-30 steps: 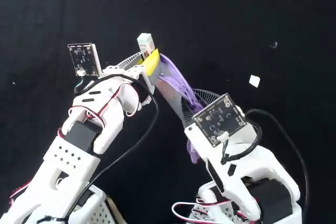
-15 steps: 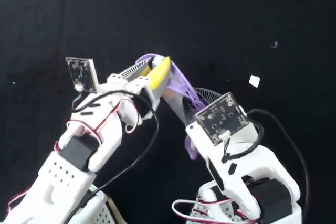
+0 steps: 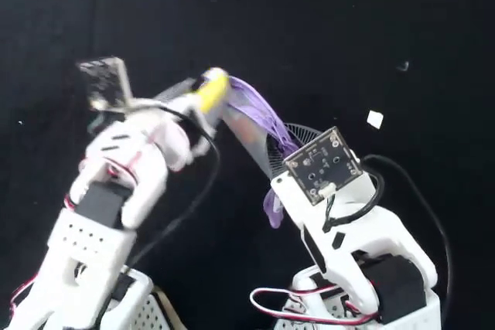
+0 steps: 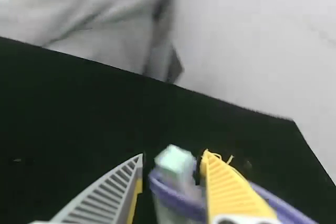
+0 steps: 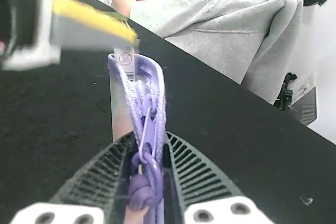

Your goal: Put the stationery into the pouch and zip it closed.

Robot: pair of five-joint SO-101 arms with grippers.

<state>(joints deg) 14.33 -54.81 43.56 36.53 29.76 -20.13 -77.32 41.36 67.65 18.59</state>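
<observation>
From the high view I see my left end effector (image 3: 209,92) at the far end of the purple pouch (image 3: 251,110), which hangs above the black table (image 3: 348,36) and stretches back to my right end effector (image 3: 282,152). A small white scrap (image 3: 375,119) lies on the table well off to the right end effector's outer side. On my left wrist view, the left end effector (image 4: 172,157) is released: its grey and yellow fingers stand apart, with the pouch's (image 4: 168,190) rim between them. A small pale block (image 4: 174,165) pokes out of that rim, just beside the yellow finger, with a gap on the grey side. On my right wrist view, the right end effector (image 5: 148,145) is clenched on the pouch (image 5: 149,87), pinching its near end and the zipper pull between the ribbed fingers. The pale block (image 5: 126,59) sticks out at the pouch's far end, straight ahead of the fingertips.
</observation>
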